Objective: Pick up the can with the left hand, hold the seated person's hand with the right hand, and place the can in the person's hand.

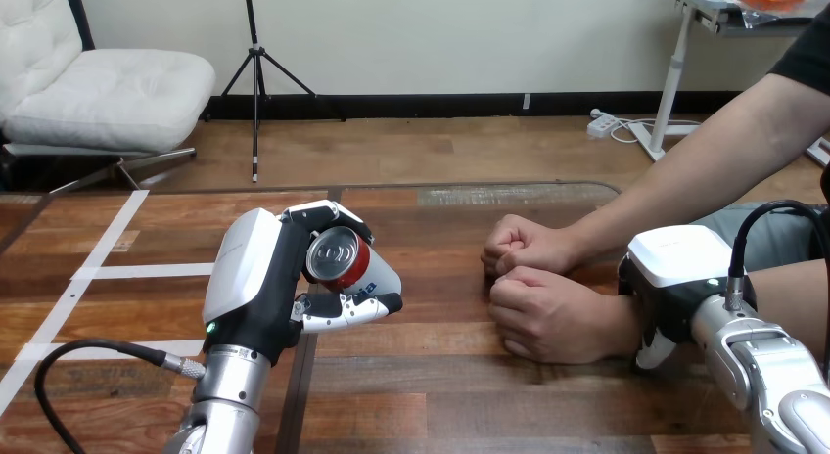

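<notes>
Can (pixel 338 258) gripped in the left hand (pixel 256 288) left of the worktop's (pixel 440 376) middle, right hand (pixel 675 278) at the person's wrist (pixel 615 329) by the right edge.

The left hand's fingers (pixel 323 215) curl round the far side of the can and the thumb presses from the near side, so the can lies tilted with its silver lid facing up and to the left. A stretch of bare wood lies open between the can and the person's two fists, and the near middle is open too. The person's nearer hand (pixel 543 317) and farther hand (pixel 529 247) rest closed on the wood, close together, well short of the far edge. The right hand sits over the nearer wrist, one of its fingers (pixel 651 352) hooked down round the near side. White tape strips (pixel 108 241) cross the left edge.
</notes>
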You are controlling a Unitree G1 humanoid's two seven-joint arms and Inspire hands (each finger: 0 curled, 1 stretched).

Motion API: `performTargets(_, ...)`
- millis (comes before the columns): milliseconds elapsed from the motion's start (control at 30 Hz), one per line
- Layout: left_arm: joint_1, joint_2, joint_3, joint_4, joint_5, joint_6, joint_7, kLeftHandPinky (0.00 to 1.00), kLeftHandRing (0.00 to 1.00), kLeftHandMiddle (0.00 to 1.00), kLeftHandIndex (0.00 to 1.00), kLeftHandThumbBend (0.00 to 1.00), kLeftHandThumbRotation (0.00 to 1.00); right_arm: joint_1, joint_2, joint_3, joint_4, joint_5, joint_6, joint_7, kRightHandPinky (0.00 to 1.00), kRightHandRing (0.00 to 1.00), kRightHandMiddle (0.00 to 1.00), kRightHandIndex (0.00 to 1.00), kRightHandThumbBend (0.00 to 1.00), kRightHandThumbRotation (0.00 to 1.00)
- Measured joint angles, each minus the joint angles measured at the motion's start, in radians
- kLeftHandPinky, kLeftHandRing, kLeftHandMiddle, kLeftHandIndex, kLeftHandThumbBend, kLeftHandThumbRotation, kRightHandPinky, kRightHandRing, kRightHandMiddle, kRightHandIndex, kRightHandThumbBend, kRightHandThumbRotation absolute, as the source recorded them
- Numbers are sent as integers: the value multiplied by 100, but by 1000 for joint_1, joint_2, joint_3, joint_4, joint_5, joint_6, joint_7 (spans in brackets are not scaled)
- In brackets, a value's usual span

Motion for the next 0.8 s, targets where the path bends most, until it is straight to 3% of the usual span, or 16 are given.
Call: performTargets(800, 0, 0, 0, 0, 0, 0, 0, 33, 40, 48, 50, 68, 0, 1, -1, 0, 0, 15, 0, -4, 21, 31, 41, 54, 68, 0)
